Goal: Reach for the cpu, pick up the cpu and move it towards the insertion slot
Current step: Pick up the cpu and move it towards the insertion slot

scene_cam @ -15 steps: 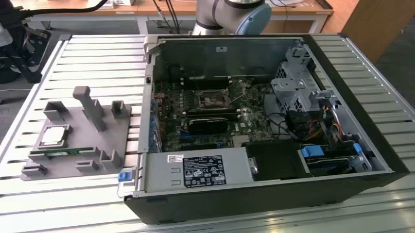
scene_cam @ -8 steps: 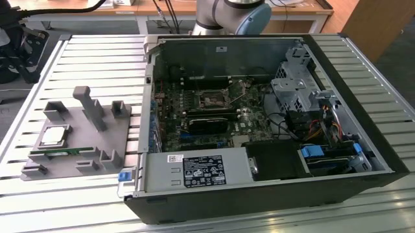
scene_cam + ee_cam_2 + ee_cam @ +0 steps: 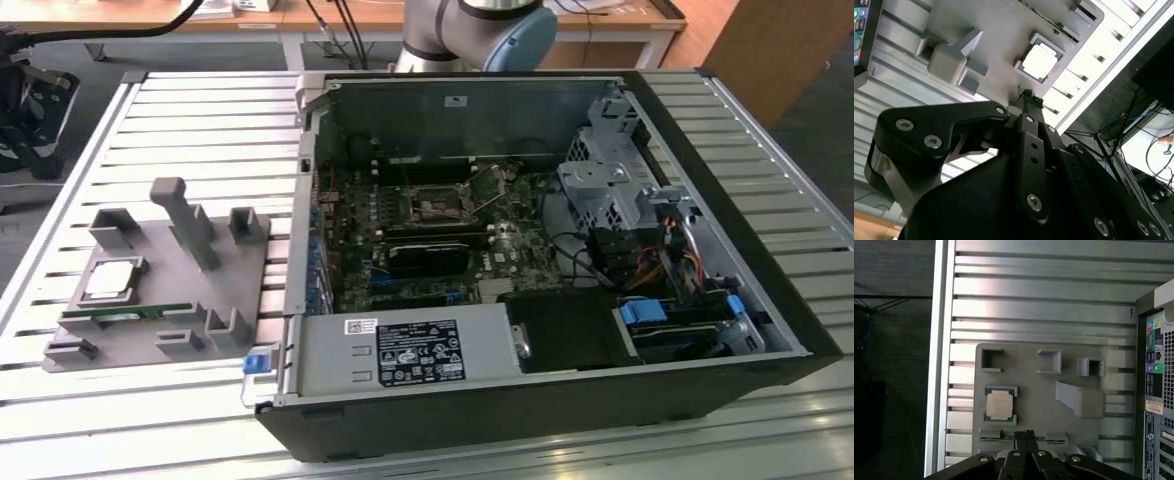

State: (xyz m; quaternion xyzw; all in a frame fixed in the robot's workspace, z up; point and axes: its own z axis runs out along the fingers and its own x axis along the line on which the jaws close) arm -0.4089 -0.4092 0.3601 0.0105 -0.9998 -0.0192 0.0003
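**Workspace with the tool above the holder plate.** A slatted silver aluminium desk [image 3: 200, 100] carried a grey moulded plastic holder plate [image 3: 140, 340] [image 3: 1029, 400] near its edge at the exterior view's left. An open black metal computer case [image 3: 534, 420] stood beside the plate, toward the exterior view's right.

The cpu [image 3: 114, 280] [image 3: 999, 404] [image 3: 1040, 62], a small flat square chip with a silvery-white metal top and pale rim, lay flat in a framed pocket of the holder plate. This pocket was on the side of the plate away from the case. A long thin green memory stick [image 3: 127, 313] [image 3: 999, 440] lay in a groove just beside that pocket.

The black two-fingered tool [image 3: 1025, 434] [image 3: 1027, 94] was clenched, its fingertips pressed together with nothing between them. It hung above the holder plate, apart from the cpu. In the first wrist view its tips overlapped the memory stick.

The insertion slot [image 3: 438, 207], a square dark socket with a shiny metal frame, sat on the green circuit board [image 3: 354, 270] inside the case, well apart from the cpu. The grey and pale-blue arm [image 3: 481, 30] rose at the desk's far edge.
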